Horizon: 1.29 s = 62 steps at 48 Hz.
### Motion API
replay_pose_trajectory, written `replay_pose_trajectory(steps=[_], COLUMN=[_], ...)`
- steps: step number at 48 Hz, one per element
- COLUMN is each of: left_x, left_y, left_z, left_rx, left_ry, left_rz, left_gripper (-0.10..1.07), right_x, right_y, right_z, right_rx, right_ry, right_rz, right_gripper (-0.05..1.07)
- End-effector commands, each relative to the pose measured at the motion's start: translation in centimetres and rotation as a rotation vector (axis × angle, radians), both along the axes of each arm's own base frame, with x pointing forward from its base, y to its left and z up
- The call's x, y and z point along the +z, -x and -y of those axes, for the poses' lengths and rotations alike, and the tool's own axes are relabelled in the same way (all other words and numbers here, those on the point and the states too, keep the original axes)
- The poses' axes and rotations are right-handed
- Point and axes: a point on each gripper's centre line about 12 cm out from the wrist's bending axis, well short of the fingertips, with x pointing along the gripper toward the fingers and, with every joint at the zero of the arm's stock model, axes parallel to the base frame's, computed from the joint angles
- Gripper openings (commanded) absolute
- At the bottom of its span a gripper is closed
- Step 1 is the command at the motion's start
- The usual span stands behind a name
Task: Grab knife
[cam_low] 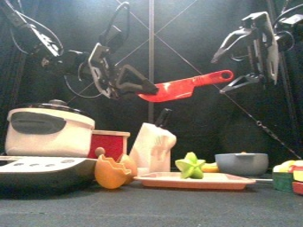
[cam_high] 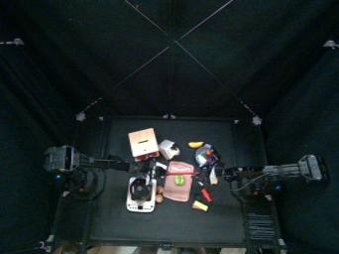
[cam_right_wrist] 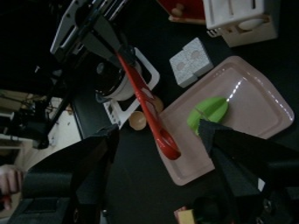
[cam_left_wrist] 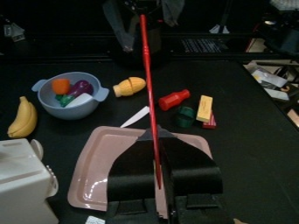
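A red toy knife [cam_low: 180,88] hangs level in the air above the table. My left gripper [cam_low: 133,86] is shut on one end of it. In the left wrist view the knife [cam_left_wrist: 147,79] shows edge-on, running straight out from my shut jaws [cam_left_wrist: 156,171]. My right gripper [cam_low: 240,78] is open at the knife's other end, with the jaws on either side of the handle. In the right wrist view the knife [cam_right_wrist: 145,98] runs from the left gripper toward my own jaws [cam_right_wrist: 170,166]. From above, the knife [cam_high: 180,171] lies between both grippers.
Below stand a pink tray [cam_low: 160,183] with a green star fruit [cam_low: 190,165], a white knife block [cam_low: 154,146], a red box [cam_low: 109,142], a rice cooker [cam_low: 48,129] and a blue bowl [cam_low: 243,162]. A banana [cam_left_wrist: 21,116] and small toy foods [cam_left_wrist: 176,98] lie nearby.
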Motion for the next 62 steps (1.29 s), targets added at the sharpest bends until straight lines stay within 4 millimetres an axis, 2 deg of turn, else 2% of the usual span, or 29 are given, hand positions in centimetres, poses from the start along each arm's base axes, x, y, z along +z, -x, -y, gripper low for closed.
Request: replay_pose_trajectory(steps=[1, 10, 19, 25, 34, 40, 50, 62], left_x=[1.0, 1.1, 1.1, 1.2, 1.2, 1.2, 1.1, 0.7], left_y=[-0.1, -0.2, -0.2, -0.3, -0.3, -0.3, -0.5, -1.3], left_z=[0.0, 0.0, 0.0, 0.0, 0.0, 0.0, 0.0, -0.2], left_rx=[-0.002, -0.002, -0.001, -0.001, -0.001, -0.001, -0.003, -0.001], left_ry=[-0.004, -0.004, -0.003, -0.003, -0.003, -0.003, -0.006, -0.005], left_rz=[0.033, 0.036, 0.034, 0.037, 0.040, 0.040, 0.038, 0.029], left_gripper=[0.26, 0.26, 0.26, 0.26, 0.26, 0.26, 0.26, 0.26], right_x=[2.7, 5.5, 6.4, 7.4, 4.2, 2.4, 0.9, 0.0], right_y=[0.2, 0.7, 1.6, 1.7, 0.5, -0.4, -1.0, -2.2], right_z=[-0.3, -0.3, 0.4, 1.4, 0.7, 0.2, 0.7, 1.4], right_rx=[-0.028, -0.062, 0.008, 0.112, 0.317, 0.377, 0.368, 0.362], right_ry=[-0.008, 0.019, 0.152, 0.291, 0.491, 0.537, 0.584, 0.620], right_rz=[0.025, -0.045, -0.286, -0.327, -0.318, -0.265, -0.235, -0.257], right_gripper=[1.01, 1.01, 1.01, 1.01, 1.01, 1.01, 1.00, 1.00])
